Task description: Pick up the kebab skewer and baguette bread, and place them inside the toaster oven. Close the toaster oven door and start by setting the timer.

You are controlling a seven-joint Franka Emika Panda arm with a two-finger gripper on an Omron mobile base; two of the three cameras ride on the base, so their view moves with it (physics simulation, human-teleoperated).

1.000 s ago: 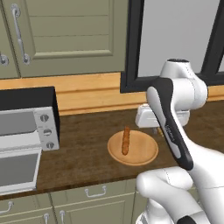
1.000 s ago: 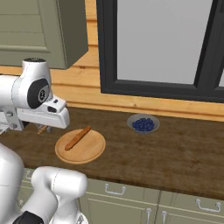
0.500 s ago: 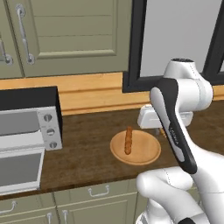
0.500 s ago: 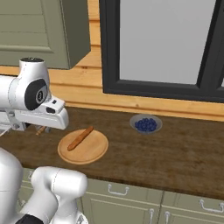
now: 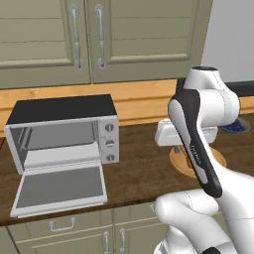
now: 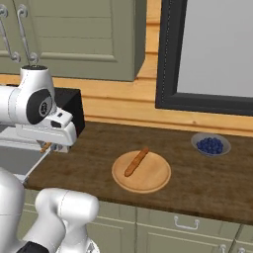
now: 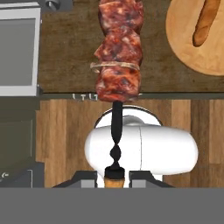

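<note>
My gripper (image 7: 115, 176) is shut on the wooden handle of the kebab skewer (image 7: 119, 52), whose reddish-brown meat chunks hang above the dark counter. In the right base view the gripper (image 6: 47, 145) hovers at the counter's left end, beside the open toaster oven door (image 6: 15, 159). The silver toaster oven (image 5: 64, 131) with a black top stands at the left, its door (image 5: 59, 187) folded down flat and its cavity bare. The baguette bread (image 6: 136, 161) lies on a round wooden plate (image 6: 148, 182), to the right of the gripper.
A small glass bowl of blueberries (image 6: 211, 145) sits at the back right of the counter. Three knobs (image 5: 109, 143) line the oven's right panel. Wall cabinets hang above, and a dark-framed window (image 6: 207, 54) is at the right.
Both base views have shifted, so the base has driven left: the toaster oven now sits fuller in view and the plate lies further right. The gripper keeps hold of the skewer.
</note>
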